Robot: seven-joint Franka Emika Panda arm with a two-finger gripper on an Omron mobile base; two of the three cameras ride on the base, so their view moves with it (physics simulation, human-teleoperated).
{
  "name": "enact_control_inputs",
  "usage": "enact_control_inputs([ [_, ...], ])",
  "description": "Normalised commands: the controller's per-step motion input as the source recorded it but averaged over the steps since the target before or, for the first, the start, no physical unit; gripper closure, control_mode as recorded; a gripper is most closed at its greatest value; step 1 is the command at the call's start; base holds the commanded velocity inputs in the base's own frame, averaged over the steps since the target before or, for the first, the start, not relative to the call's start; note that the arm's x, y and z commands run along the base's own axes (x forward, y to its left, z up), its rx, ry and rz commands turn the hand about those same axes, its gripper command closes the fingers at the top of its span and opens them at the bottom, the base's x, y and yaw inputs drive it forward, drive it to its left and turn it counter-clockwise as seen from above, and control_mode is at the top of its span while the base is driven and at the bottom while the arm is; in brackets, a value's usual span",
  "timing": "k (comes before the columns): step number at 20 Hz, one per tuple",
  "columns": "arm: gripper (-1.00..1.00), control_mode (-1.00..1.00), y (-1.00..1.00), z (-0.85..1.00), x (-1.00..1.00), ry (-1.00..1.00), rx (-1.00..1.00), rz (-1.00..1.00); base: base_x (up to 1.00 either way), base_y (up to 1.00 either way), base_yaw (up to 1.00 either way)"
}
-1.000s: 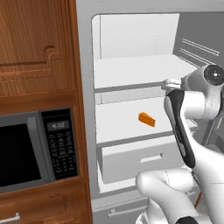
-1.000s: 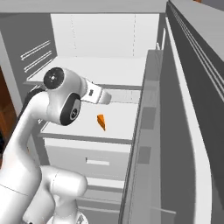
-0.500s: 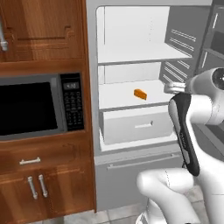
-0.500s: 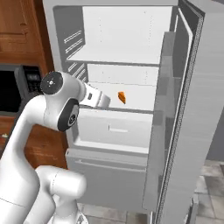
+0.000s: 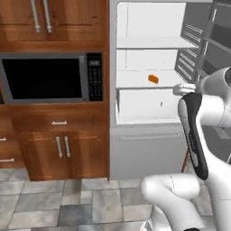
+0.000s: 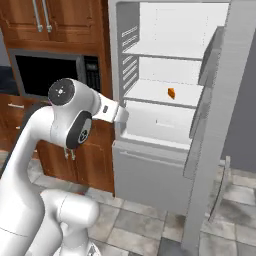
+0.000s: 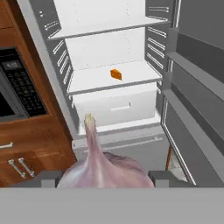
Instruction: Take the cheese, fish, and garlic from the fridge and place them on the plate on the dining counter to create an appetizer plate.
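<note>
Garlic [image 7: 103, 168] between fingers [image 7: 41, 178]; cheese [image 7: 116, 74] shelved.

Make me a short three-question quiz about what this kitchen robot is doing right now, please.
1. True or false: the fridge door stands open.
2. What does the end effector hold? A) cheese B) garlic C) fish
3. Fill in: the cheese lies on a fridge ____, above the white drawer.

Key: 1 true. 2 B: the hand view shows the garlic between the finger tips. 3 shelf.
</note>
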Motion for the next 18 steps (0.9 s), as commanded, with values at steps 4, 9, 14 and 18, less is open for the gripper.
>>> enact_control_inputs([
  [4,1.0,1.0,0.0,0.0,0.0,0.0,0.0,0.0,-0.97,0.0,0.64],
  [9,1.0,1.0,0.0,0.0,0.0,0.0,0.0,0.0,-0.89,-0.01,0.69],
  [14,1.0,1.0,0.0,0.0,0.0,0.0,0.0,0.0,-1.0,0.0,0.61],
  [18,1.0,1.0,0.0,0.0,0.0,0.0,0.0,0.0,-1.0,0.17,0.55],
])
